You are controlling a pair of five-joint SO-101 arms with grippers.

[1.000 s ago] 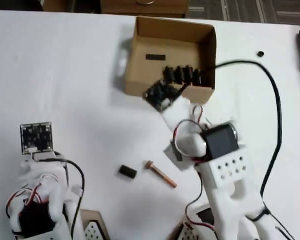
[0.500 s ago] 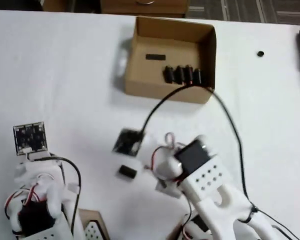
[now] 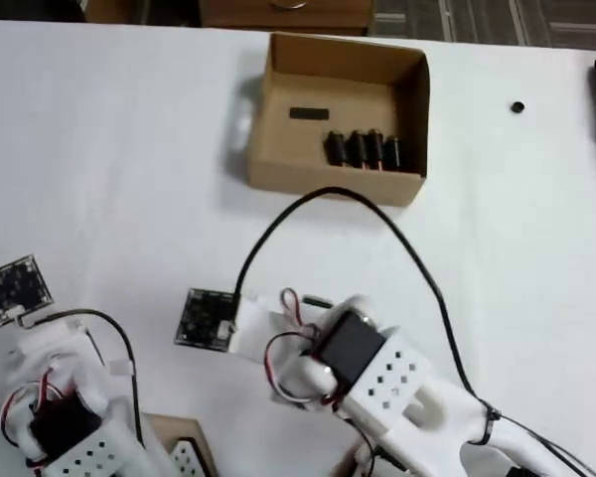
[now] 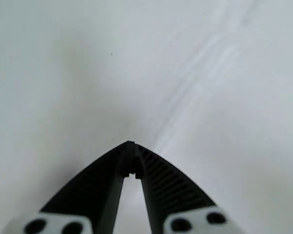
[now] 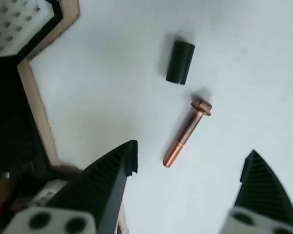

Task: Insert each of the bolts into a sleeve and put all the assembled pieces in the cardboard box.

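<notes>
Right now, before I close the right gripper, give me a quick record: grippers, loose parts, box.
left gripper: shut, over bare table
right gripper: open, over the bolt, not touching it
bolt: copper, lying flat on the table
sleeve: black, lying apart from the bolt
cardboard box: four assembled pieces in a row inside

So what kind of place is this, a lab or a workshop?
Likely a robotics lab or office bench: a white robot arm with exposed wiring, a white table with a cardboard box, and carpet tiles beyond it.
</notes>
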